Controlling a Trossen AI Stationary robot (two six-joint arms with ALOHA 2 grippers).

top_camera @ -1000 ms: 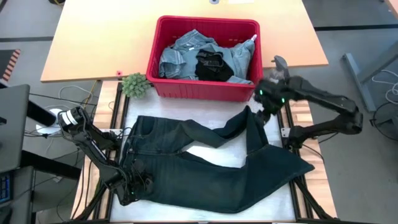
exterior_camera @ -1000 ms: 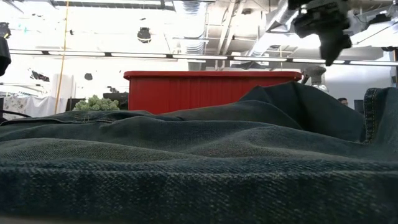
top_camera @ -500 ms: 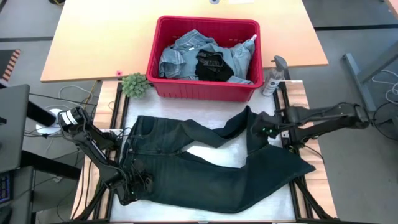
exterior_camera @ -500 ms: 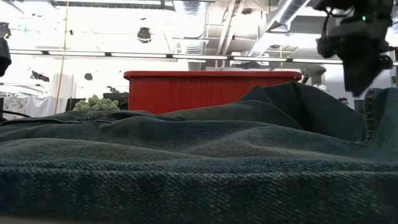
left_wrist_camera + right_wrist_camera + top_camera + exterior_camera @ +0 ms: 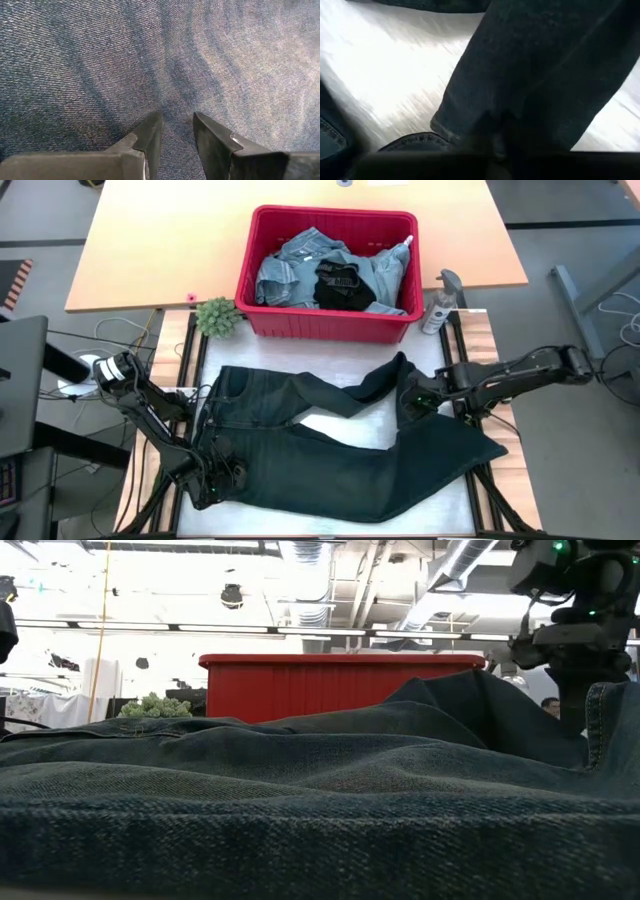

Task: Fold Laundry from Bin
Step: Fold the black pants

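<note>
A pair of dark jeans (image 5: 330, 460) lies spread on the white table top, waist toward the left. One leg is bent back toward the bin. My left gripper (image 5: 213, 483) sits at the waist end's near corner, shut on denim (image 5: 176, 135). My right gripper (image 5: 413, 398) is low over the bent leg at the table's right. In the low view it (image 5: 572, 705) drops behind a raised hem. The red bin (image 5: 330, 218) stands at the far side and holds light blue denim and a black garment (image 5: 335, 278). My left gripper pinches the jeans' denim (image 5: 176, 125) between its two fingertips (image 5: 150, 137), at the waist end near the table's near left corner. The fingers slant down from the left. The cloth lies flat on the table around them; one layer or several, I cannot tell.
A small green plant (image 5: 217, 316) stands left of the bin, and a spray bottle (image 5: 438, 300) stands right of it. The bin's red wall (image 5: 330, 685) rises behind the jeans in the low view. Bare white table top (image 5: 380, 65) shows between the legs.
My right gripper has swung from beside the bin's right corner toward the near edge. It has sunk onto the bent jeans leg. The jeans lie as they did.
</note>
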